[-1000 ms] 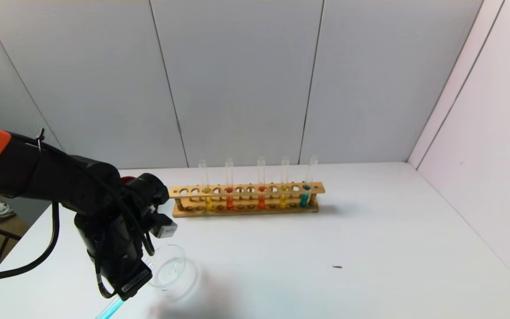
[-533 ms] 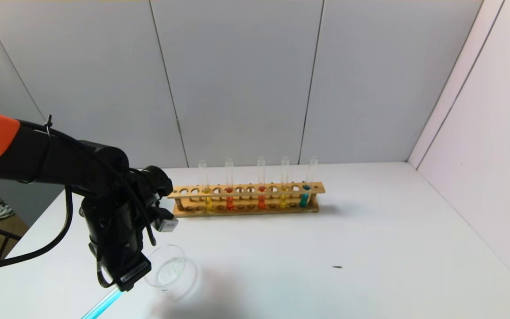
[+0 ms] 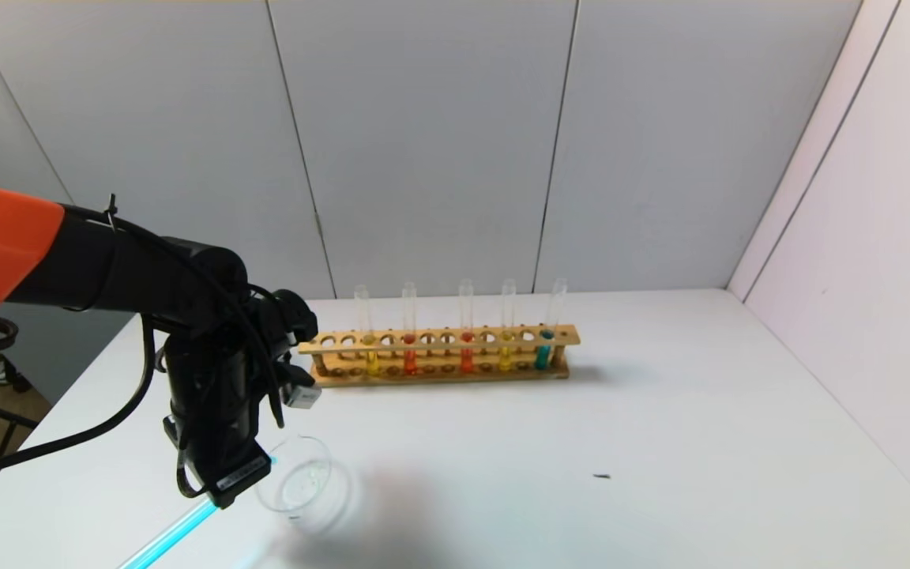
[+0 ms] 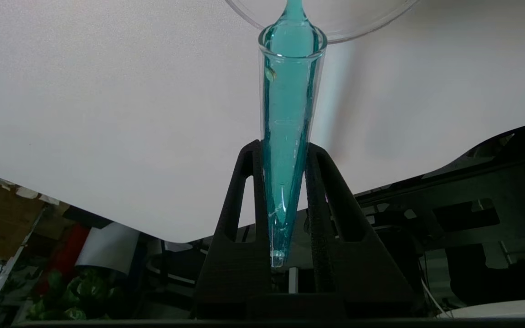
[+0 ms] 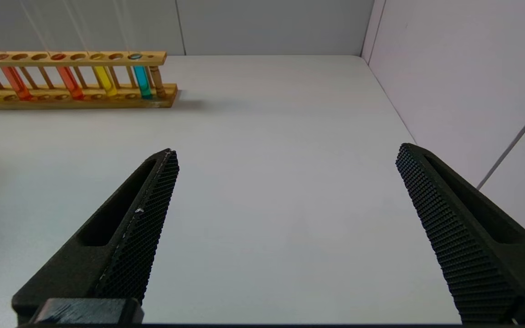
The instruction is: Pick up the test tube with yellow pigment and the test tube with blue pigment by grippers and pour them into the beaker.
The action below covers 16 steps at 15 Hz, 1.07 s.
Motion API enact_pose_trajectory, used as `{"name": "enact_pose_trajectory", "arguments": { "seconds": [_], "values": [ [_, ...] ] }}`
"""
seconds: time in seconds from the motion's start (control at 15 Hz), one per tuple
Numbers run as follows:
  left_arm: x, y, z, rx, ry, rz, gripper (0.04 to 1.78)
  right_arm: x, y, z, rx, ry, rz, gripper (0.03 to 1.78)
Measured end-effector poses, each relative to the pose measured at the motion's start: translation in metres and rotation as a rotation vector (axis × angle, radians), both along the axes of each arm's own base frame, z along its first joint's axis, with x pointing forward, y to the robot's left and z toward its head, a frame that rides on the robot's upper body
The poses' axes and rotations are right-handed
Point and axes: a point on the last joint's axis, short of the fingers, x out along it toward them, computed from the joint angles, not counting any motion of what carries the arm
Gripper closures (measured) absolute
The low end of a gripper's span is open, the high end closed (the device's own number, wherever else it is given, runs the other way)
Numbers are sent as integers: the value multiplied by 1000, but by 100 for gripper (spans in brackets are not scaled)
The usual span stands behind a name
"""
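My left gripper (image 3: pixel 222 491) is shut on the test tube with blue pigment (image 3: pixel 171 536), held tilted at the table's near left. In the left wrist view the tube (image 4: pixel 287 114) sits between the fingers of the gripper (image 4: pixel 285 152), with its mouth over the rim of the beaker (image 4: pixel 344 23), and teal liquid runs out of it. The clear beaker (image 3: pixel 321 506) stands right of the gripper. Two test tubes with yellow pigment (image 3: pixel 506 353) (image 3: pixel 369 356) stand in the wooden rack (image 3: pixel 439 340). My right gripper (image 5: pixel 285 155) is open and empty over bare table, out of the head view.
The rack stands at the middle back and also holds two orange-red tubes (image 3: pixel 409 356) and another teal tube (image 3: pixel 543 352) at its right end. It also shows in the right wrist view (image 5: pixel 71 98). A small dark speck (image 3: pixel 602 476) lies right of centre. Walls close the back and right.
My left arm has lifted and swung a little to the right. The tube's closed end has swung out to the left, so more of the tube shows.
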Motion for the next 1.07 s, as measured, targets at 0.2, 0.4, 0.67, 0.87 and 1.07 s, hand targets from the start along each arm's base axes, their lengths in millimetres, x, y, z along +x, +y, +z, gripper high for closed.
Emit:
{"name": "enact_pose_trajectory", "arguments": {
  "seconds": [0.2,0.4,0.67,0.87,1.07],
  "values": [
    [4,-2,-2,22,10,-11,152,0,0,0,0,0,0,7],
    [5,-5,-3,31,22,-21,152,0,0,0,0,0,0,7],
    [6,-9,-5,49,23,-36,152,0,0,0,0,0,0,7],
    [6,-13,-7,54,26,-50,152,0,0,0,0,0,0,7],
    [8,-17,-3,67,46,-58,152,0,0,0,0,0,0,7]
  ]
}}
